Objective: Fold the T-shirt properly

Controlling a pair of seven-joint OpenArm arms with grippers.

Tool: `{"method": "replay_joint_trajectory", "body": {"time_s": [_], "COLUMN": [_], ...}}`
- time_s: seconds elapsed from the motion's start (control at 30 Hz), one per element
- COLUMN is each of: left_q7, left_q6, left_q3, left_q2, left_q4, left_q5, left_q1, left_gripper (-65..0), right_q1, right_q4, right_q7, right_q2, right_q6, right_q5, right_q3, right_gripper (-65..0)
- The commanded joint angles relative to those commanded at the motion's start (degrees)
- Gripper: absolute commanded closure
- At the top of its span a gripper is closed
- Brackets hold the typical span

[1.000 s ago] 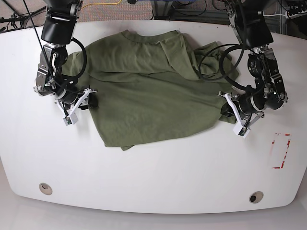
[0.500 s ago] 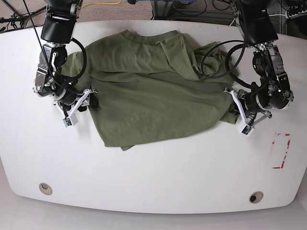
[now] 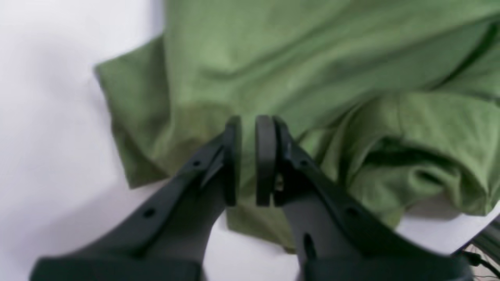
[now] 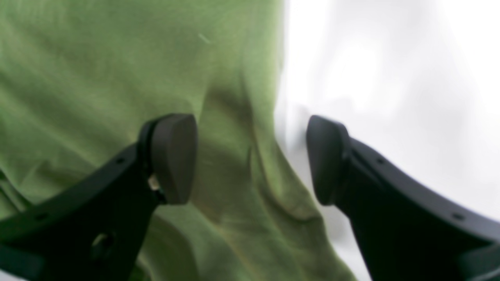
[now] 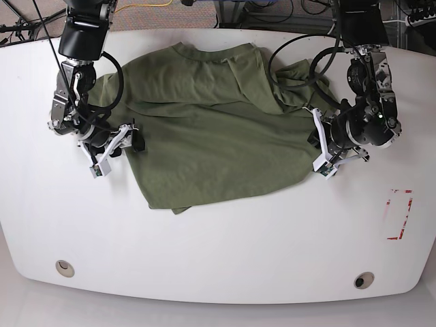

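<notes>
left gripper (image 5: 319, 151) moved inward, nearly shut over T-shirt (image 5: 211, 122) hem

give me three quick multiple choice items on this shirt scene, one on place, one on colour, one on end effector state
1. Where does the T-shirt lie?
A. on the white table
B. on the floor
C. in a basket

2. What colour is it?
A. blue
B. olive green
C. red

3. How is the right end effector?
A. shut on a cup
B. out of view
C. open, straddling the shirt's edge

Key: 1 A, the base view shows it spread there; 2 B, plain green in every view; 3 C, its pads stand wide apart, while the left end effector is nearly shut.
</notes>
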Motion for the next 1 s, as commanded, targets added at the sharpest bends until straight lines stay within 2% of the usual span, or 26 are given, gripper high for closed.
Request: {"method": "replay_joint_trajectory", "body": {"time_s": [0.1,0.17,0.3,0.43,0.57,0.9,0.97,1.0], "left_q7": [-3.0,-7.3,-9.3,-10.8,-11.6,-10.8,-9.6,-9.3], "left_q6": [0.0,0.0,0.0,0.0,0.0,0.0,0.0,0.0], "left_q3": [-1.9,-3.9,-3.6,-1.8,2.6,7.9,8.8,8.9], "left_q2": [-0.4,-0.7,-1.2,-1.3,-1.2,-1.3,-1.3,-1.3], "left_q4": [-4.6,-12.1,-16.4,-18.9,-22.4,-26.6,-28.2,-28.1], "left_q5": [0.0,-0.2,0.0,0.2,0.4,0.2,-0.1,-0.1], "left_q1": [-2.8,-8.0,-10.5,-11.5,-14.3,-20.9,-23.4,-23.7], "left_gripper": [-5.1,-3.6,-3.2,-3.5,-3.9,-7.2,-15.0,-16.4], "right_q1": [-0.4,-0.4,-0.5,-0.3,0.0,-0.1,-0.3,-0.3], "right_q4": [0.1,0.3,0.3,0.0,-0.6,-0.4,-0.2,-0.1], "right_q7": [0.0,-0.4,-0.3,-0.2,-0.4,-0.7,-0.8,-0.8], "right_q2": [0.2,0.0,-0.1,-0.1,0.0,-0.1,-0.1,-0.1], "right_q6": [0.08,-0.17,-0.22,-0.22,-0.23,-0.25,-0.13,-0.12], "right_q5": [0.0,-0.7,-0.8,-0.9,-0.7,-0.8,-0.9,-0.9], "right_q3": [0.0,-0.1,-0.1,-0.2,-0.1,-0.1,0.0,0.0], "right_gripper": [-38.6,-33.3,-30.6,-30.9,-33.1,-34.5,-33.9,-34.0]}}
